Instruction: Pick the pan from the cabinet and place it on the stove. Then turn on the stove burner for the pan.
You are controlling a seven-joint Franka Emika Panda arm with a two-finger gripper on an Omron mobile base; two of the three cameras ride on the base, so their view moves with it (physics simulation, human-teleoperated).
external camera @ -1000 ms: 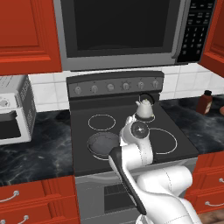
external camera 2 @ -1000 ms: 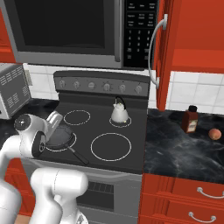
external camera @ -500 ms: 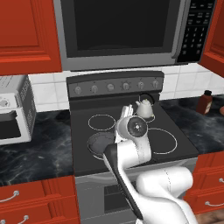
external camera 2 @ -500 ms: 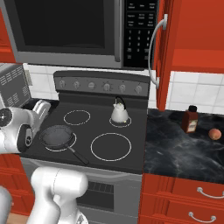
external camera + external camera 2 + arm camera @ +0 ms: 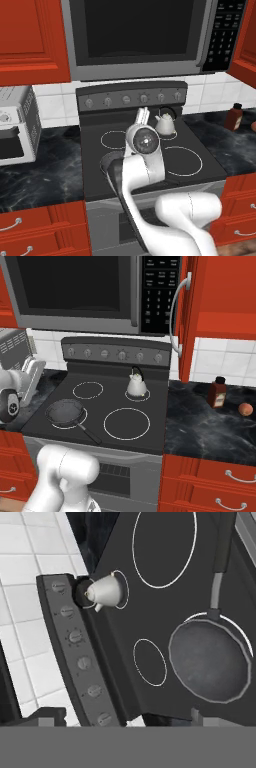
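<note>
Gripper [image 5: 31, 381] spread wide, holding nothing, above the stove's [image 5: 155, 438] left side. Pan [image 5: 65, 411] sits empty on the front-left ring; no writing legible.

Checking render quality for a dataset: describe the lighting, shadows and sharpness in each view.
Left base view: even, flat light, no glare on the stove; the arm's joint blocks most of the pan. Right base view: sharp, soft shadow under the kettle. Hand view: rolled sideways, slightly soft edges on the knobs.
</note>
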